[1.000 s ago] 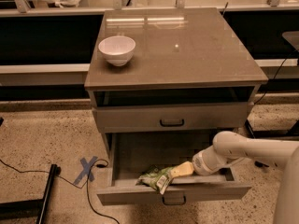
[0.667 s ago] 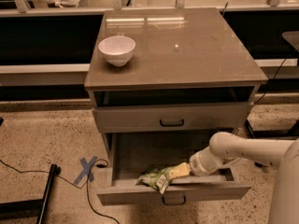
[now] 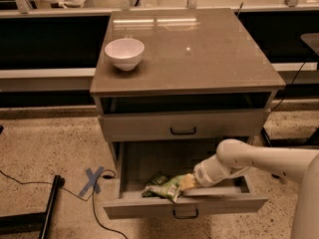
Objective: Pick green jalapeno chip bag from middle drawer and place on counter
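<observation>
Because the green jalapeno chip bag [image 3: 162,186] lies in the middle drawer [image 3: 144,209], the gripper [image 3: 187,182] sits low against it, grasp unclear.

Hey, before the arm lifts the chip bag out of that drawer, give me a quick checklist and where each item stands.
1. Middle drawer pulled open: ok.
2. Gripper inside the drawer, at the green jalapeno chip bag: ok.
3. Firm hold on the bag: cannot tell.
4. Upper drawer shut, out of the lift path: ok.
5. Counter has free space beside the white bowl: ok.
</observation>
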You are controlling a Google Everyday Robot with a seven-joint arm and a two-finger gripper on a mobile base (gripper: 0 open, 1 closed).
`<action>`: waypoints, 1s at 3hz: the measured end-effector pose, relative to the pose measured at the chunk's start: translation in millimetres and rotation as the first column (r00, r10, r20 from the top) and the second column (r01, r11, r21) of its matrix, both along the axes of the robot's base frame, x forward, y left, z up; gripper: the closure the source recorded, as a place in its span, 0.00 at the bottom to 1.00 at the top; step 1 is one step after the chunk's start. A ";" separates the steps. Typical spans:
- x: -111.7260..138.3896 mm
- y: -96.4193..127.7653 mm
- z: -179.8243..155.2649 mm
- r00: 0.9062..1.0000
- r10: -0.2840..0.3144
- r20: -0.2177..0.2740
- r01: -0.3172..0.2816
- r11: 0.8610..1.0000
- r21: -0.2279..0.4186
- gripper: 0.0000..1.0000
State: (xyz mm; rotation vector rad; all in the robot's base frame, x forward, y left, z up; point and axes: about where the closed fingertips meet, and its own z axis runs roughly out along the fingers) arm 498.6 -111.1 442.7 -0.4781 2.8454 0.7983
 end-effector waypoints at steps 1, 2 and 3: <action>3.4 15.8 14.2 0.998 0.025 0.054 -0.030 0.995 0.090 0.87; 9.7 15.7 44.9 0.985 0.036 0.171 -0.064 0.985 0.159 1.00; 12.8 0.9 76.6 0.965 0.025 0.261 -0.075 0.980 0.184 1.00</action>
